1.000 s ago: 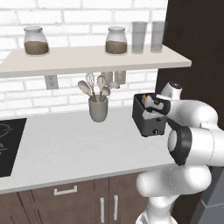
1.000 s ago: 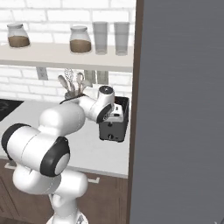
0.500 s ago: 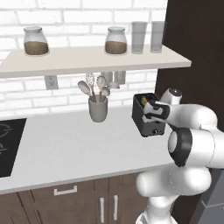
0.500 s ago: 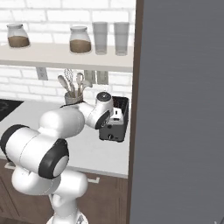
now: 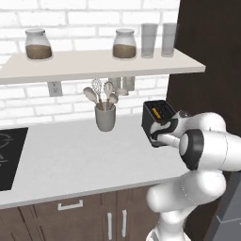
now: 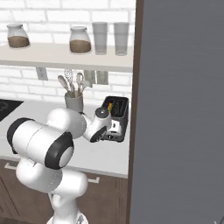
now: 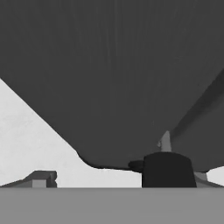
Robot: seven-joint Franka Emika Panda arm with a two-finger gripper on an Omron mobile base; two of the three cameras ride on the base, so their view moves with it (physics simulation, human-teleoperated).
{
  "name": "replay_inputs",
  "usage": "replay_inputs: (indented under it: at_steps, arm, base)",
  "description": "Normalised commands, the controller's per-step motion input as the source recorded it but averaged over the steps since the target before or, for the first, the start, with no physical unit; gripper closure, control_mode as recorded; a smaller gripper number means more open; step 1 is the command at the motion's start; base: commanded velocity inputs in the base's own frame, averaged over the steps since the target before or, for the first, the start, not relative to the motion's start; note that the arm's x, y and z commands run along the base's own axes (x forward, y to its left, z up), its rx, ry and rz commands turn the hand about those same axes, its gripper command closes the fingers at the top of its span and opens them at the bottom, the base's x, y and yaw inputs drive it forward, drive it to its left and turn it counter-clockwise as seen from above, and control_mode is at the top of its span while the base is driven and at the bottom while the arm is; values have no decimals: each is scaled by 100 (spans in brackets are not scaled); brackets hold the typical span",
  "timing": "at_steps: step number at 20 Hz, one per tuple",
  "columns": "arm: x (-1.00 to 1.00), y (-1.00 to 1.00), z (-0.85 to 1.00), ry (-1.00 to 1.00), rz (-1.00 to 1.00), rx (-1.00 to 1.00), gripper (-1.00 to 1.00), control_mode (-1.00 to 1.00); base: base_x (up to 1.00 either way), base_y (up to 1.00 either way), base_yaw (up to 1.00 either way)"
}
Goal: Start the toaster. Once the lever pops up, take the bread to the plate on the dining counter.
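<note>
While the arm folds forward from its base with the elbow bent and the forearm reaching toward the brick wall, the gripper (image 6: 109,131) sits low against the front face of the toaster (image 5: 157,113), its hand turned level so that it looks straight at the dark housing. In the hand view that housing (image 7: 113,74) looms right ahead, and the toaster's dark lever (image 7: 167,169) rises just under its lower edge beside a small pale stub; one fingertip is cut off at the bottom left, so the jaws stand spread wide with the lever between them.

Well to the left of the gripper on the grey countertop (image 5: 70,155) lies the black cooktop (image 5: 7,157). Nearer, still left and a little behind, stands the grey utensil cup (image 5: 105,117) with spoons and a whisk. Above it runs a wall shelf (image 5: 94,63) bearing two jars and two glasses.

The toaster is directly in front of the gripper, touching or all but touching it, at the right end of the countertop beside a tall dark cabinet (image 6: 179,109). It stands upright, slots facing up, its long axis running from the front face toward the wall. A tan edge of the bread (image 6: 110,106) shows in one slot, just above and beyond the gripper.
</note>
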Motion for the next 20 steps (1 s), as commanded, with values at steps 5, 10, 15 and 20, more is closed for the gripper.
replay_inputs:
  at_steps: [5,10,15,20]
  arm:
    - [-31,11,-43,-4,-9,6,-100,-100]
    - [-66,2,61,-3,-18,0,-100,-100]
    - [-44,0,100,0,-18,0,-100,-100]
    - [-9,0,100,2,-12,0,-100,-100]
  base:
    - [0,0,0]
    - [0,0,0]
    - [0,0,0]
    - [0,0,0]
